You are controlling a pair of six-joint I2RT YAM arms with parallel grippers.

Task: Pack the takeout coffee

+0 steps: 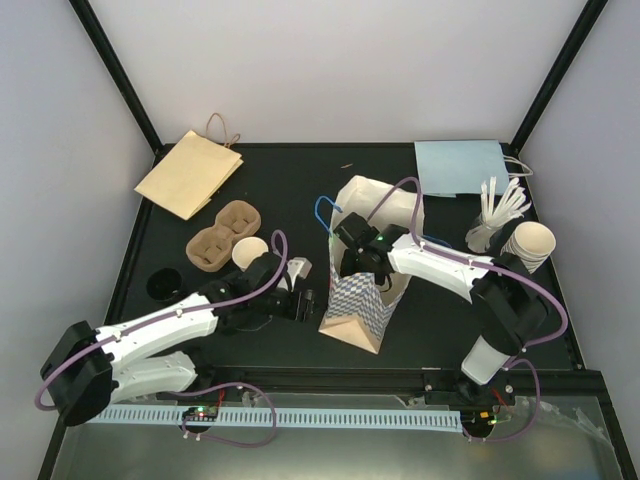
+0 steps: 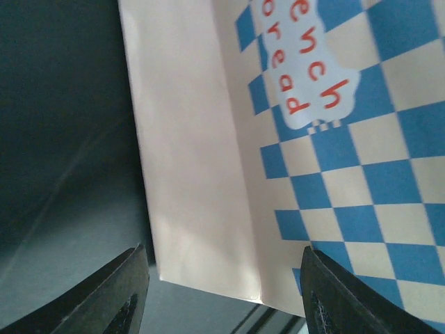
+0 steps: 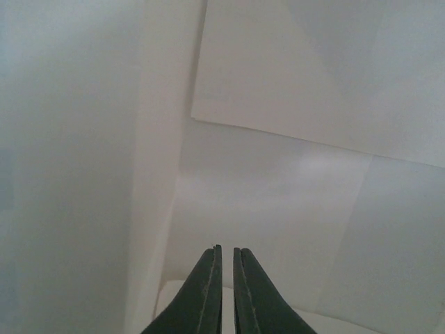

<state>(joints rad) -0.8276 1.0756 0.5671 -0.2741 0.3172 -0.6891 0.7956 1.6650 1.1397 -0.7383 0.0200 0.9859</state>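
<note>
Checkered paper bag stands mid-frame on counter. We see right pincer nearly together, empty, inside the bag, likely propping it open. Left pincer apart at bag's corner, moving. Cup left of centre, just beside carrier.

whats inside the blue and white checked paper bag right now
Inside the blue and white checked paper bag: the right gripper, fingers nearly together, between plain white walls. Its floor is covered by the right arm from above.
</note>
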